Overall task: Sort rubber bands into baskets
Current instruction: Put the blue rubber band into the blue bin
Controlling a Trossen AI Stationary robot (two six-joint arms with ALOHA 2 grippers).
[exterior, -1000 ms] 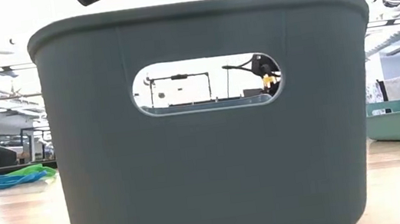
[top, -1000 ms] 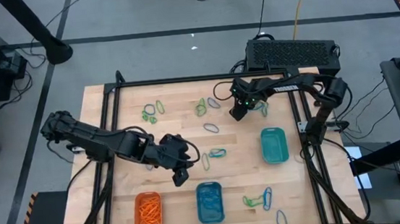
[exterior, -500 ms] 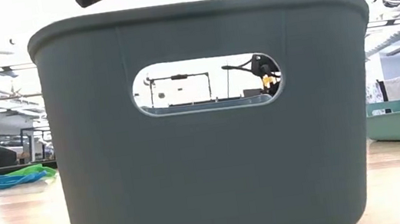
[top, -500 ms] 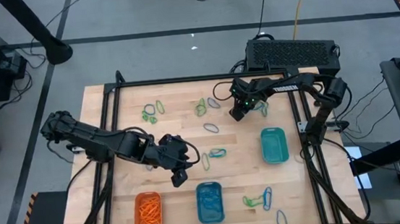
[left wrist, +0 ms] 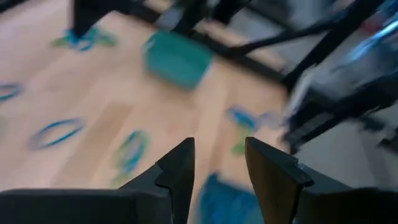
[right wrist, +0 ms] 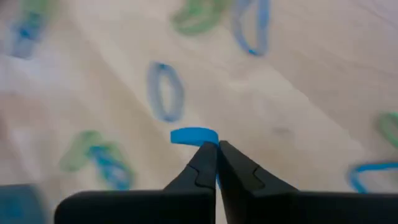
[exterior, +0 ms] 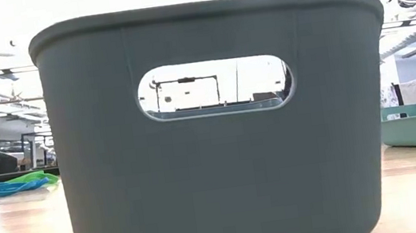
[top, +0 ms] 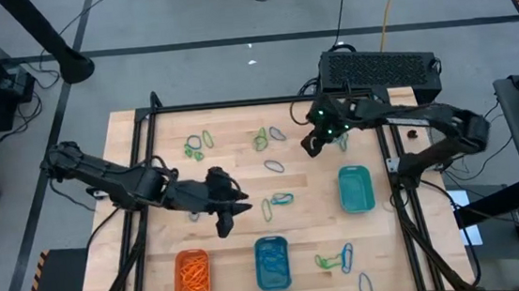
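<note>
sorting in progress on the wooden table, largest first. blue basket sitting nearest the left gripper, just past its tips toward the front edge, filling the low view as a grey-blue wall; orange basket beside that, loaded with orange bands; teal basket lying just in front of the right gripper. loose rubber bands scattering between the two claws, more in the front corner by the blue basket.

right gripper pinching fingers together on a blue band, band poking out beyond the tips, already lifted well clear of the table. left gripper hovering with fingers apart, nothing between them, blue basket showing below the tips.

step in hand, judging: picking up a blue band with the right claw. next move calling for a steady carry to the middle, then handing the band over to the left gripper; thin band risking a slip out of the pinch.
</note>
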